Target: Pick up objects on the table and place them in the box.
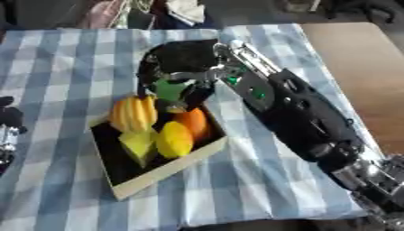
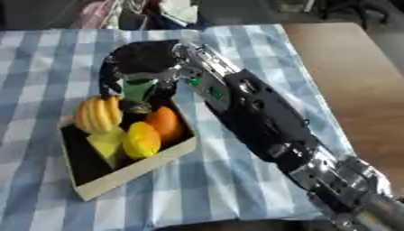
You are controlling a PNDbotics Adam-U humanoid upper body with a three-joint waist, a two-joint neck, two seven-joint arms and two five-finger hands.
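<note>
While the right hand (image 1: 183,67) hangs over the far end of the box (image 1: 170,169), its fingers are curled down around a green object (image 1: 168,89). This green thing sits just above the far edge of the box, between the dark fingers; its shape I cannot make out, and I cannot tell if it touches the fruit below.

Inside the box lie several pieces with a dark bottom showing at the near end. A ribbed yellow-orange fruit (image 1: 132,113) stands at the far left corner. An orange (image 1: 192,122) is at the far right side, partly under the fingers. A lemon (image 1: 174,139) lies in front of the orange, touching it. A yellow block (image 1: 139,146) lies beside the lemon on its left, under the ribbed fruit. The box is a shallow tray with pale walls, and it lies askew on the table.

The right arm (image 1: 300,117) comes in from the lower right corner and goes diagonally up to the hand, black with silver parts near the shoulder end.

The left hand (image 1: 8,124) shows only at the left edge of the left eye view, as a dark and silver part; whether its fingers are open I cannot tell.

The cloth (image 1: 63,63) has blue and white checks and covers the table. A bare brown surface (image 1: 363,67) lies to the right of the cloth.
</note>
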